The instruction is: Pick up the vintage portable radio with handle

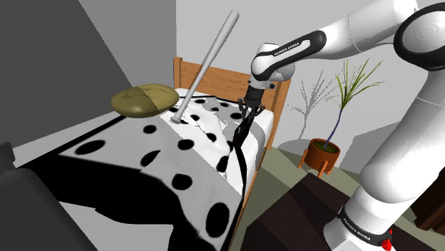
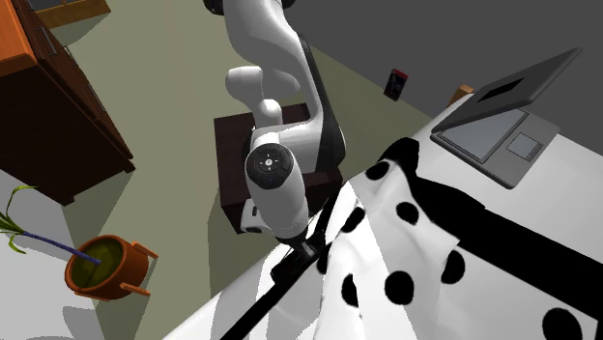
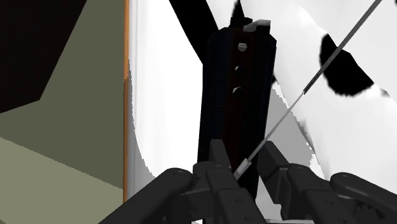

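**Ana:** Where is the radio (image 3: pixel 238 83)?

**Ben:** Right in the pincer (image 3: pixel 245 156). It is a slim dark slab, and the black fingers (image 3: pixel 219 159) are clamped on its near end, one on each side. The rest of it stretches away from the pincer over the spotted bedcover (image 1: pixel 118 146). Its thin antenna (image 3: pixel 318 73) slants off from between the fingers, across the cover.

**Ana:** How close is the edge?

**Ben:** Very close. The bed's wooden side rail (image 3: pixel 125 95) runs just beside the pincer, parallel to the radio, with a strip of white cover between them. Past the rail the bed drops to the olive floor (image 3: pixel 57 165).

**Ana:** And on the other side?

**Ben:** Open cover, crossed by the antenna. To the shoulder view's left of the pincer a pale bat (image 1: pixel 210 60) stands tilted with its end on the cover, near but apart. A round olive cushion (image 1: pixel 145 100) lies beyond the bat. The headboard (image 1: pixel 189 73) rises just behind the pincer.

**Ana:** Anything else nearby?

**Ben:** A potted plant (image 1: pixel 321 151) stands on the floor, well apart, and a grey laptop (image 2: pixel 502 126) lies far along the bed.
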